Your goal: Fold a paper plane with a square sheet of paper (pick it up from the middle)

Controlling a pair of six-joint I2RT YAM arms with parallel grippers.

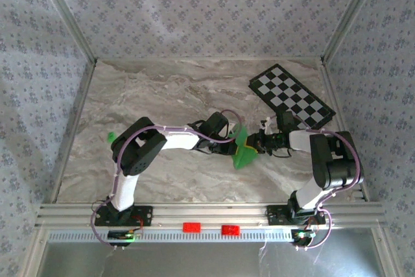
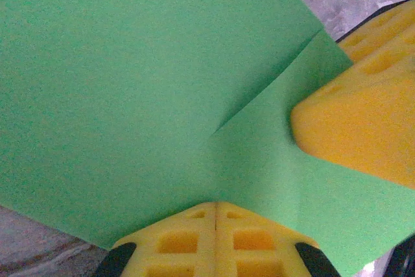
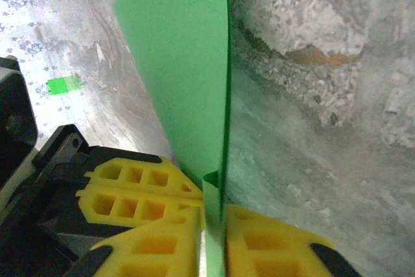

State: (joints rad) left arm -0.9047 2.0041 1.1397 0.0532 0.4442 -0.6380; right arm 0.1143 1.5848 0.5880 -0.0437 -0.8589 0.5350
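The sheet of paper (image 1: 245, 154) is on the bench (image 1: 162, 89) now. It rests there between the two arms, on the near side of the checkered board (image 1: 292, 95) and a little to the left of it.

The left claw (image 2: 215, 207) has its yellow fingers pressed together on one edge of the sheet, just below a crease that runs slanted across the green surface. The right claw (image 3: 213, 202) is closing on the sheet from the other side. In its own camera the paper stands edge-on between the two fingers and rises up from them like a thin blade.

I think this paper handles very lightly, almost without weight. It is thin and soft, and it bends under itself where nothing holds it. It is also a little smooth, so it can slide out if the fingers pinch only the very border. A hard pull from both sides can tear it or make a wrinkle in the wrong place.

In my opinion the best place to take it is close to the crease and not at a loose corner, because there the double layer is stiffer. The fold then keeps its line when the paper lies flat on the bench in front of the board.
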